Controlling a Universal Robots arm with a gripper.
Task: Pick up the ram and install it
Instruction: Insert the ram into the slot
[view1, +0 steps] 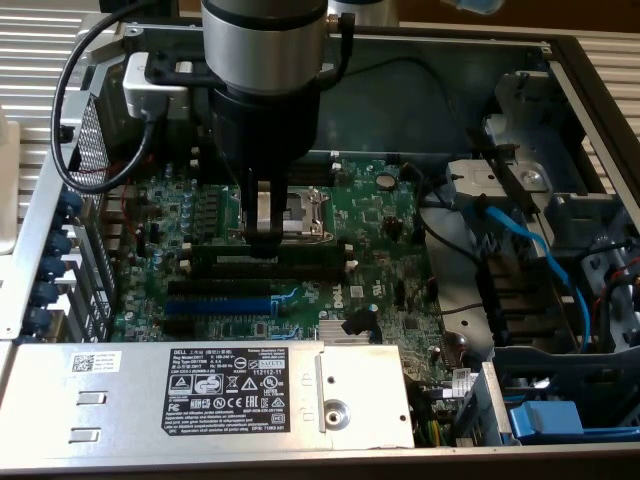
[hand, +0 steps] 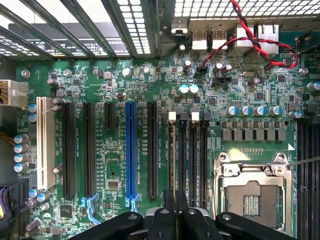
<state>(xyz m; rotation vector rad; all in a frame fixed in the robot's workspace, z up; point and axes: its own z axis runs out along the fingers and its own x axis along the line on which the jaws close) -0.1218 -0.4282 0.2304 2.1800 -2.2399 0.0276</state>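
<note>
Inside an open computer case, the hand pinches narrowly on the ram, which stands on edge at a black slot beside the CPU socket. Installing seems under way; seating likely calls for straight, even downward pressure.

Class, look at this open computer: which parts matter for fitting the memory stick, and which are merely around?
In the job: ram, gripper closed on it, black memory slots.
Just around: blue slot, white slot, processor socket, power supply.
</note>
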